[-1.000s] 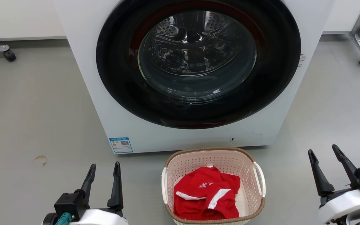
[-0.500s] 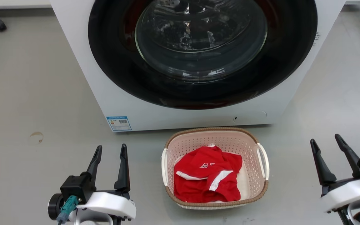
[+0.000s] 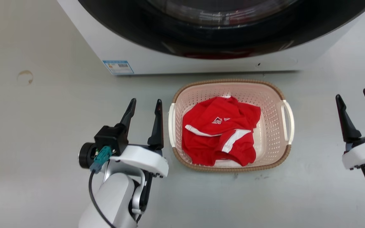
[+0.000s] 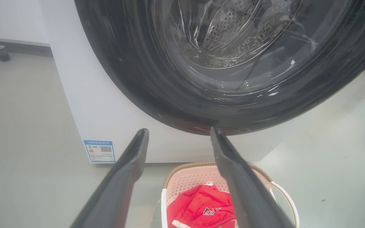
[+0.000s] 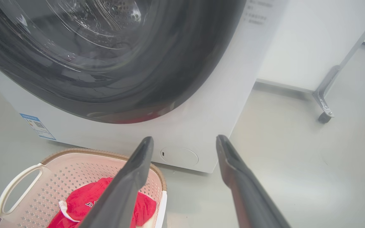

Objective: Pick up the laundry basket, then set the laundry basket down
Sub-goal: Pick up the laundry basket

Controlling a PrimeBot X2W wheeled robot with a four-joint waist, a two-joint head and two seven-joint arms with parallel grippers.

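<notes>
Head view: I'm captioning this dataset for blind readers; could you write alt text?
A pale pink laundry basket holding a red garment sits on the grey floor before a white front-loading washer. The left gripper, open, stands close beside the basket's left handle; the right gripper, also open, is farther off on the right.

A pale pink basket (image 3: 272, 126) dotted with small holes, rimmed in brown weave and fitted with white handles (image 3: 171, 125), holds a red garment (image 3: 220, 136) striped in white. Behind it, a white washer (image 3: 157, 61) with a glossy black door (image 3: 220, 34) and a blue label (image 3: 118, 66) stands on grey floor (image 3: 43, 142).
</notes>
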